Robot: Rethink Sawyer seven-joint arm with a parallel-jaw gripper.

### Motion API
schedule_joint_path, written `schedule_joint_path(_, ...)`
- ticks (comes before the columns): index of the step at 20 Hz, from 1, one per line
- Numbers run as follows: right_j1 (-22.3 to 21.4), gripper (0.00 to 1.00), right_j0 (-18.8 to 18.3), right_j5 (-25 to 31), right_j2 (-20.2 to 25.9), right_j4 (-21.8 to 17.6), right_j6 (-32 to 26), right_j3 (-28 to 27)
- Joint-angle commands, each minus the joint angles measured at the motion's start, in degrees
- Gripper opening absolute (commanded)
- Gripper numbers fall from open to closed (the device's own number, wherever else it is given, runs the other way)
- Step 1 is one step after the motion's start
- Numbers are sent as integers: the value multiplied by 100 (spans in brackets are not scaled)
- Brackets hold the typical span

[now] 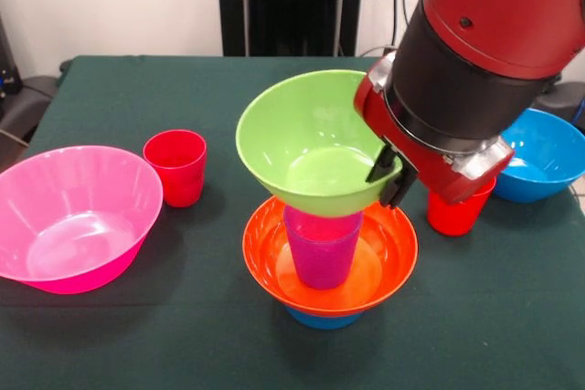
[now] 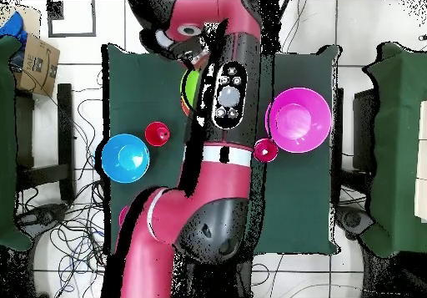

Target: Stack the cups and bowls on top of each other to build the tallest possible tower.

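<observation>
The tower stands at the table's middle front: a small blue bowl [image 1: 322,319] lowest, the orange bowl [image 1: 265,258] on it, and the purple cup [image 1: 322,248] upright inside the orange bowl. My gripper [image 1: 391,178] is shut on the right rim of the lime green bowl [image 1: 306,139], which tilts right over the purple cup's mouth; whether it touches the cup I cannot tell. In the overhead view the arm hides the tower, and only a sliver of the lime green bowl [image 2: 191,92] shows.
One red cup [image 1: 175,166] [image 2: 265,150] stands beside the large pink bowl [image 1: 73,216] [image 2: 298,119]. Another red cup [image 1: 457,212] [image 2: 157,133] sits half behind the gripper, near the large blue bowl [image 1: 546,154] [image 2: 126,157].
</observation>
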Motion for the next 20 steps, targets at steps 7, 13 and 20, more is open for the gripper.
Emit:
schedule_joint_path(7,285,0,-191,-985,-1556,1176,734,230)
schedule_joint_path(13,294,0,-88,-1267,-1486,1099,609,491)
schedule_joint_path(20,102,0,112,-1272,-1082,793,378,898)
